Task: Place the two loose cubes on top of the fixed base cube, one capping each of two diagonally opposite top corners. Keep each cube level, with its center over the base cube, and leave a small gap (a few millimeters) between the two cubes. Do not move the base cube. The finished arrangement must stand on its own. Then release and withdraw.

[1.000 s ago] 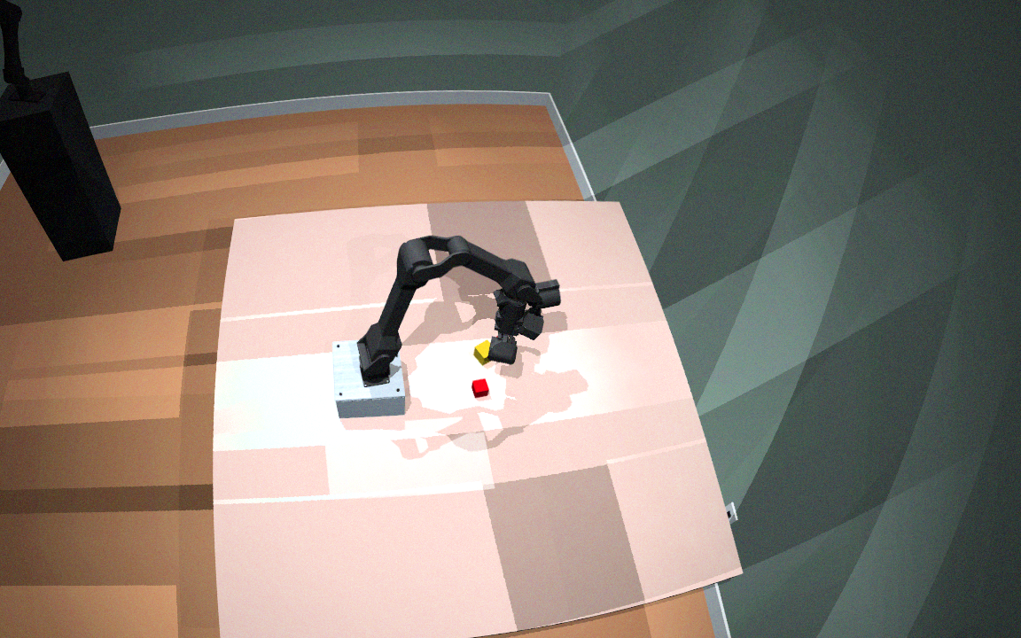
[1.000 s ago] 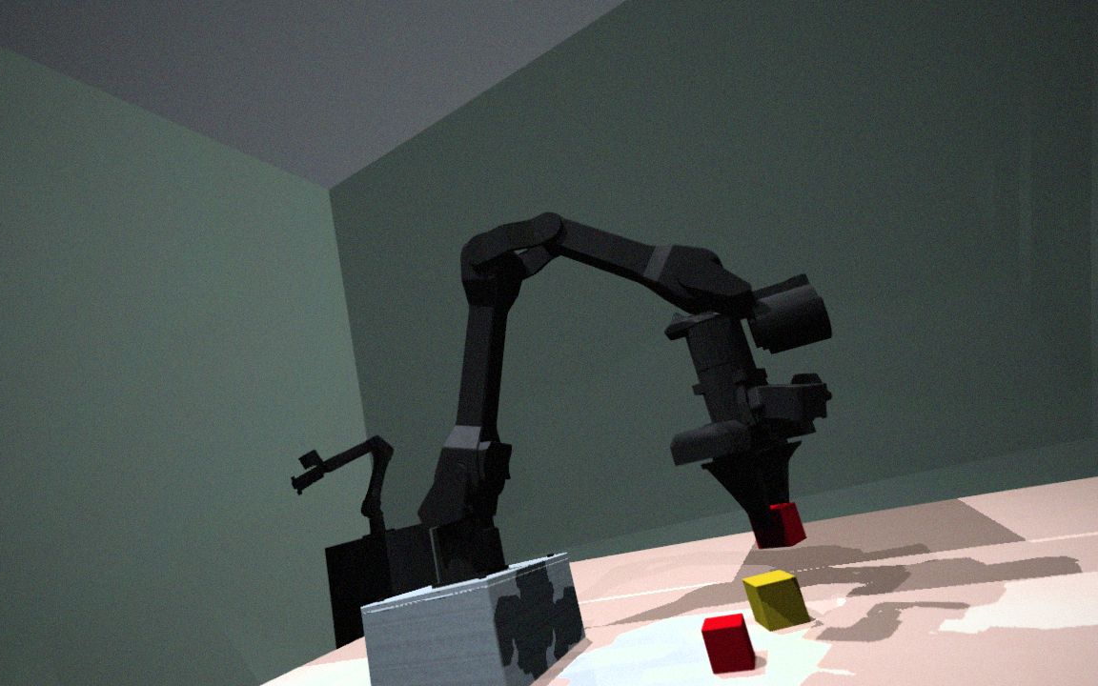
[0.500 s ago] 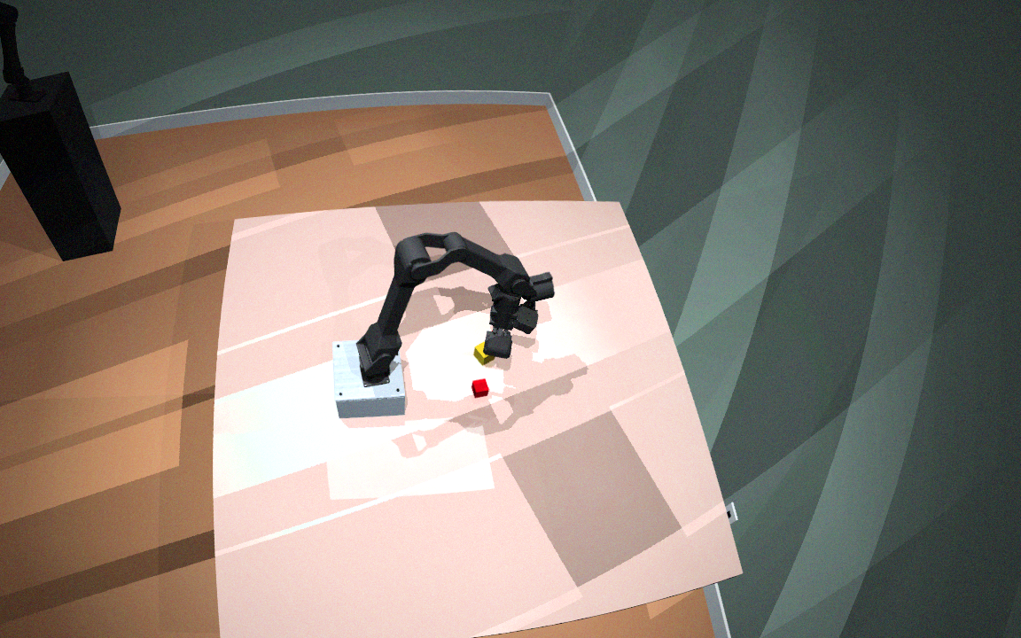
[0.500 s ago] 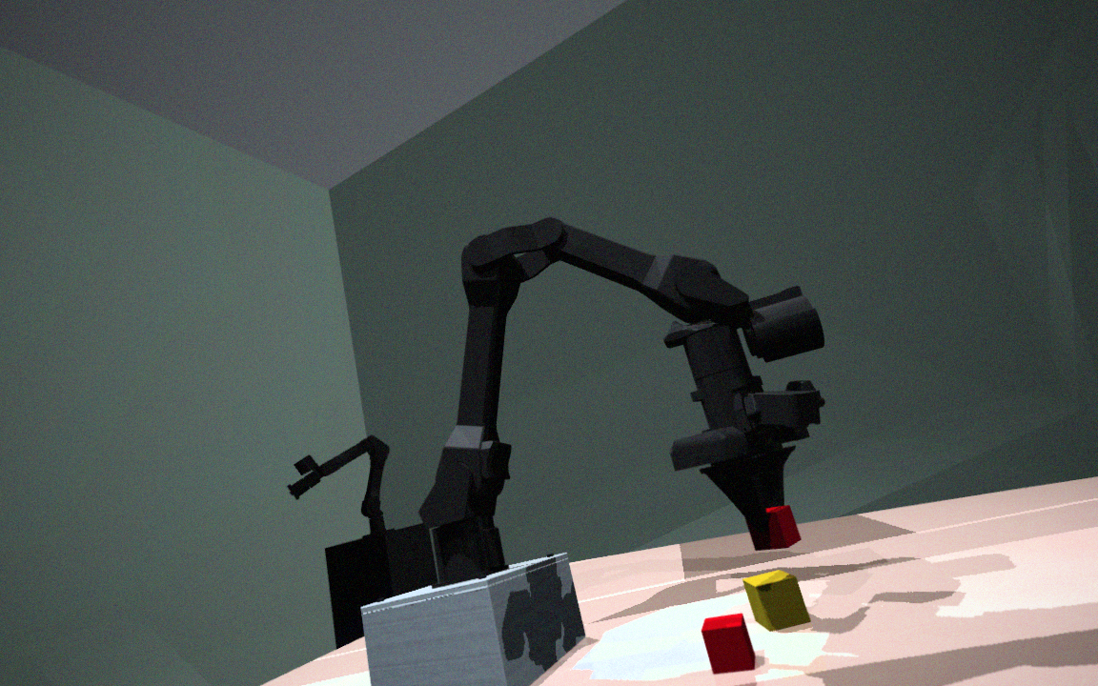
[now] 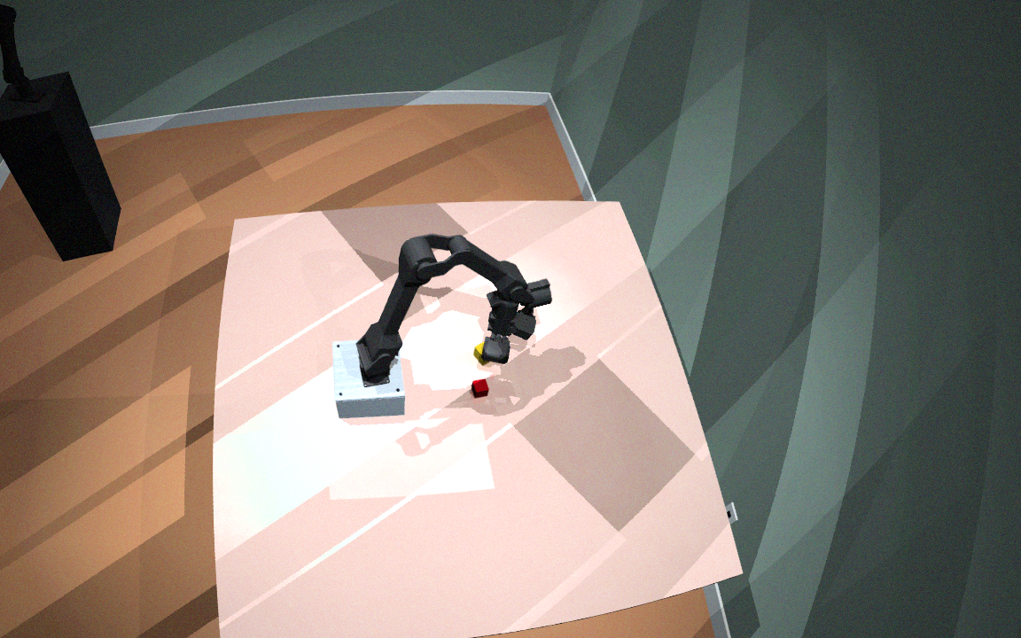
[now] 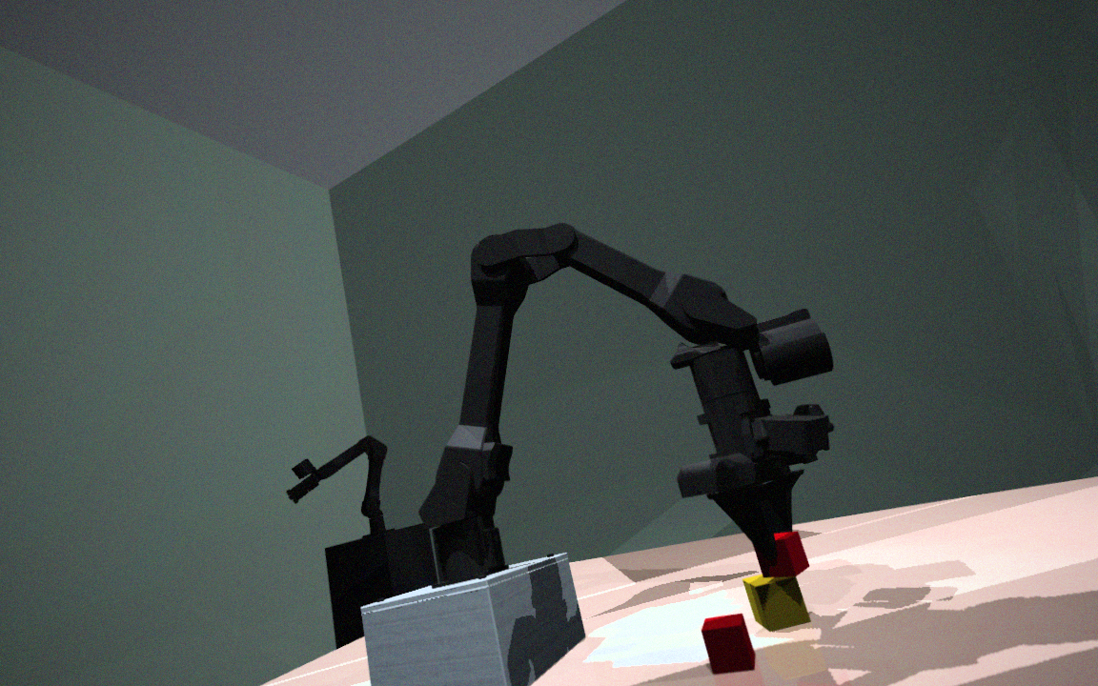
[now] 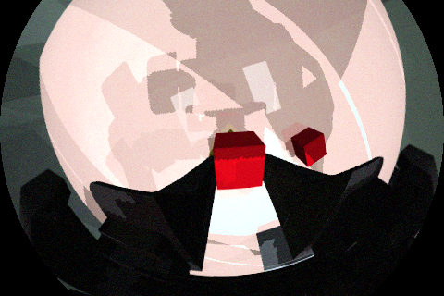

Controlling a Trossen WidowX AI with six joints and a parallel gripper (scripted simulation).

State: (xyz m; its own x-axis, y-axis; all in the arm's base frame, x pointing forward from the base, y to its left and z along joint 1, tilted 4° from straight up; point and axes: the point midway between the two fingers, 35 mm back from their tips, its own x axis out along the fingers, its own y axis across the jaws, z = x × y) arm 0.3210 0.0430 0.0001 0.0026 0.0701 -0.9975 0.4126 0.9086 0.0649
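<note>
The yellow base cube (image 5: 479,354) (image 6: 779,604) stands on the table, partly hidden by the gripper in the top view and almost wholly behind the held cube in the wrist view. My gripper (image 6: 778,554) (image 7: 237,159) is shut on a red cube (image 6: 791,554) (image 7: 240,168), directly above the base cube's top in the exterior view, towards its back right part. The held cube's underside is at or just above that top; I cannot tell whether they touch. The other red cube (image 5: 479,387) (image 6: 728,644) (image 7: 309,146) lies on the table beside the base cube, apart from it.
The arm's pale grey mounting block (image 5: 370,406) (image 6: 434,639) stands on the pink table (image 5: 300,571), left of the cubes in the top view. A second dark arm on a black pedestal (image 5: 58,175) stands off the table. Patterned shadows and bright patches cross the table.
</note>
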